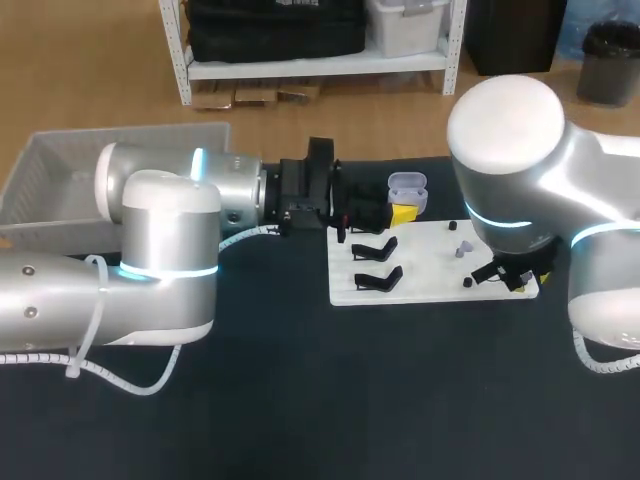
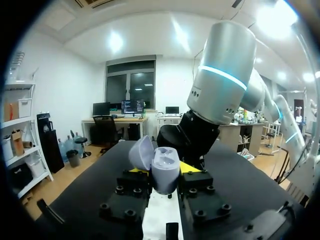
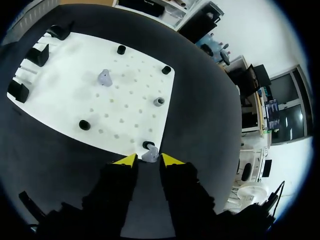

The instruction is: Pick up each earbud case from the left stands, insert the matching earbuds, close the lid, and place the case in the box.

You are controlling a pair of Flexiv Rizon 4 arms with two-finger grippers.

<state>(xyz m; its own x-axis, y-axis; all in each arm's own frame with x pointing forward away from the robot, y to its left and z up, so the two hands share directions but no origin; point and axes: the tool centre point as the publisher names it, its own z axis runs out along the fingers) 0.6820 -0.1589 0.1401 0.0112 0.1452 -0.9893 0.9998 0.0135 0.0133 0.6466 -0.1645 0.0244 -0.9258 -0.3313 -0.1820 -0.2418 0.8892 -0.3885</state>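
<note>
**Left arm** (image 1: 160,250): enters from the left side of the table, with the forearm level and stretched across toward the middle. The wrist is horizontal.

**Left hand** (image 1: 395,210): points sideways toward the right arm. Its own wrist view shows the two fingers (image 2: 134,192) pressed on either side of an earbud case (image 2: 165,170), which is clear of the table.

**Right arm** (image 1: 520,150): enters from the right. The elbow is raised high and the last links fold steeply down.

**Right hand** (image 3: 148,161): points down, low over the table, with the yellow tips toward the surface.
</note>
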